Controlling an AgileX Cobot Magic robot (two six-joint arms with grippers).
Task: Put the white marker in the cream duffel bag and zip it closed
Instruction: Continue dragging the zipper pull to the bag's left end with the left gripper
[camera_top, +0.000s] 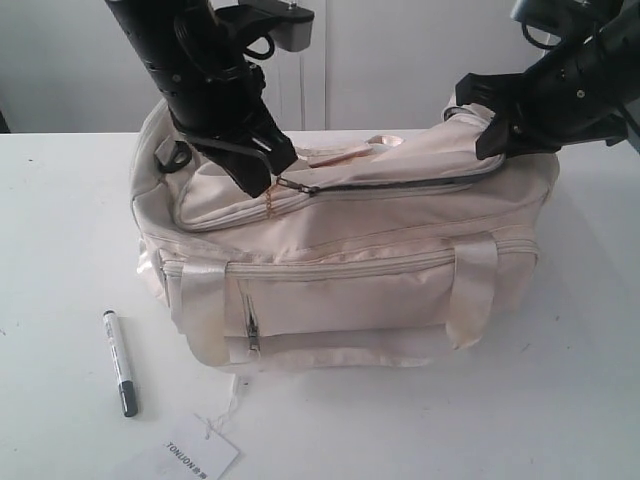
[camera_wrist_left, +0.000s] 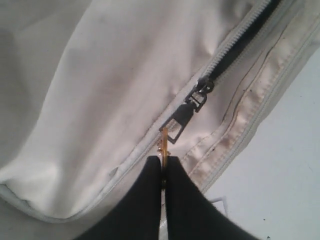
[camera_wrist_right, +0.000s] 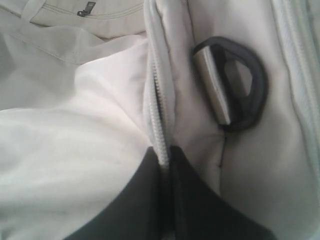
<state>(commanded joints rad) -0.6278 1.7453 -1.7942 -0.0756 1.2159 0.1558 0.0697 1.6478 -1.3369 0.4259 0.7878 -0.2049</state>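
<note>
The white marker lies on the table in front of the cream duffel bag, apart from it. The left gripper is pinched tight on the gold ring pull. The right gripper is clamped on the zipper seam beside a black D-ring.

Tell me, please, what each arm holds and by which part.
Left jaws: gold ring pull of the cream fabric duffel bag; right jaws: its zipper edge near a black D-ring.

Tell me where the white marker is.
Exterior view, lower left: the white marker lies on the table before the cream duffel bag, beside the paper tag.
</note>
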